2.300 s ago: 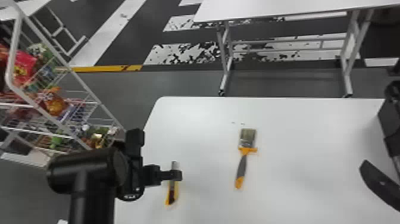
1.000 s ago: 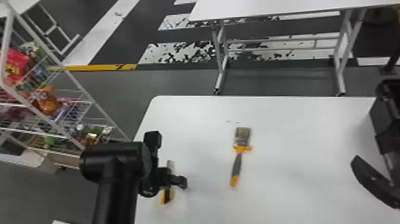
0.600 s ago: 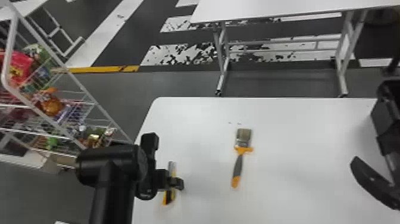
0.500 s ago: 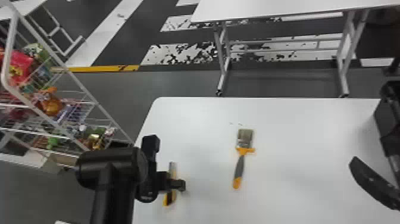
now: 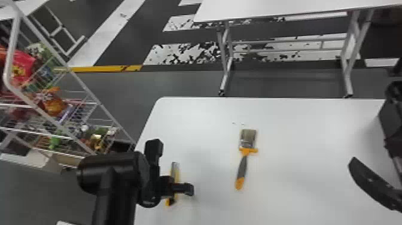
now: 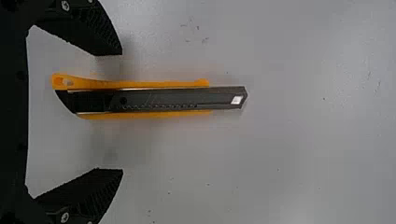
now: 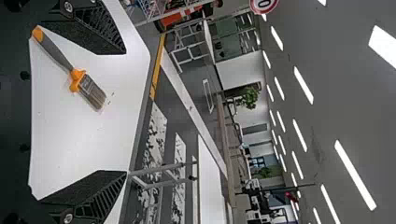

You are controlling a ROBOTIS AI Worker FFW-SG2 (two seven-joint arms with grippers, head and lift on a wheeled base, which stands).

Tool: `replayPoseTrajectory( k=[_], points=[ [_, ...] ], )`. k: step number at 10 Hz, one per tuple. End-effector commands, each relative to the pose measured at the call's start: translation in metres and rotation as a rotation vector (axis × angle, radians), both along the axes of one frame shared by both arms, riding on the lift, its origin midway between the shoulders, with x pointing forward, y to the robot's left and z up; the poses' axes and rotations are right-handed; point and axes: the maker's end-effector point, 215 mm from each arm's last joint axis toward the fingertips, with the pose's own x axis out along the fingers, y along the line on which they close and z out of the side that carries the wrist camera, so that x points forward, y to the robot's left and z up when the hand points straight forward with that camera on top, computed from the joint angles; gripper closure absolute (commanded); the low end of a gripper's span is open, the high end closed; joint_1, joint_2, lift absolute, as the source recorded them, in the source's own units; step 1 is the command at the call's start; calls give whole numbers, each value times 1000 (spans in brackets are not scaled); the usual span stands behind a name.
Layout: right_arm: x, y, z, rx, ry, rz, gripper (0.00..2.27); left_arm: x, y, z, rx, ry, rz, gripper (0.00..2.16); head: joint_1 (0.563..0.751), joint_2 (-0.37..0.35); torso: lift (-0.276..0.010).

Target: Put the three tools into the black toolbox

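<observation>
Yellow-and-black cutter (image 6: 154, 99), orange-and-grey brush (image 5: 244, 167), white table (image 5: 299, 134).

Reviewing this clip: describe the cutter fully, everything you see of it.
The cutter has a yellow-orange, plastic-looking body around a dark grey, metal-looking channel, a black rear piece and an angular front end. It lies flat on the white table, rear end nearer the robot. The left hand has its open fingers on either side, neither touching it.

My left arm (image 5: 109, 172) is smooth black with rounded, tube-like parts, and my black fingers (image 6: 100, 35) taper beyond silver screws (image 6: 65, 5), their faces finely ridged.
</observation>
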Motion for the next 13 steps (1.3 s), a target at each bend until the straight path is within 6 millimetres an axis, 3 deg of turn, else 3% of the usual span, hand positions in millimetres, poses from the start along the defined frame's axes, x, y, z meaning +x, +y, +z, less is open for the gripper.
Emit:
replayPoseTrajectory(
  k=[1,6,8,9,10,13],
  points=[
    [0,0,2,4,-3,0,83,1,1,3,-2,-10,3,76,695,313,-51],
    [0,-2,2,8,-1,-3,87,-1,2,3,6,-6,-2,306,695,311,-51],
    [1,-2,3,10,-3,-4,83,1,4,3,18,-6,-3,1504,695,311,-51],
    [1,-3,2,10,-1,-5,87,2,6,4,34,-5,-5,1845,695,311,-51],
    [1,-3,1,10,0,-5,87,2,7,4,48,-3,-9,2064,695,313,-51],
    [1,-3,-2,10,7,-6,87,13,7,27,76,-72,-23,2064,695,313,-51]
  ],
)
